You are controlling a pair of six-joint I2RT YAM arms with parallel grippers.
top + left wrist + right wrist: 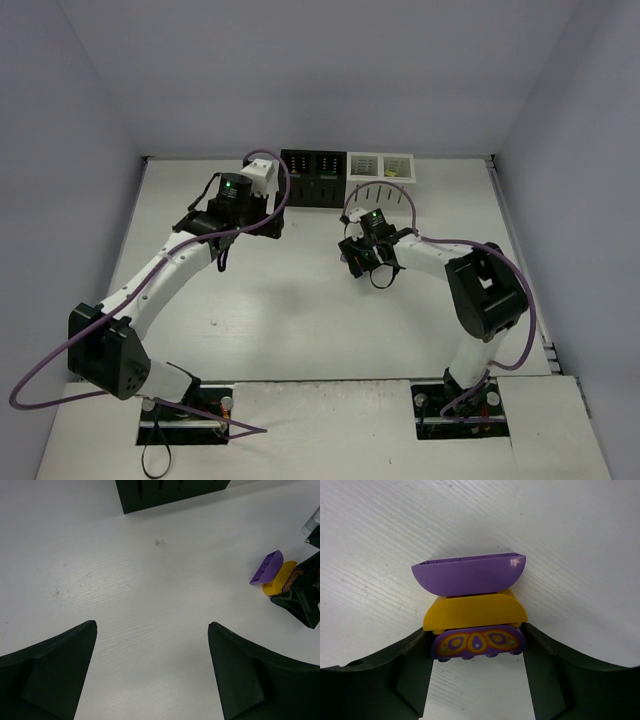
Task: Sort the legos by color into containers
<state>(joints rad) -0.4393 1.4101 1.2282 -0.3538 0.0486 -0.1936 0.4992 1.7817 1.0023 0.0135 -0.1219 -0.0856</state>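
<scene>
Purple and orange-yellow legos (470,595), three joined in a stack, lie low over the tabletop (580,535), in front of the containers (347,178) and well short of them; whether they touch the surface cannot be told. Right claw (477,647) is closed on the lowest brick, a purple one printed with a yellow pattern; above it sit a plain yellow arch and a smooth purple cap. Left claw (152,630) hangs wide open and empty nearby. Since the colours are joined, the step likely goes best if the right grip holds firm while the free claw pulls the cap straight off
</scene>
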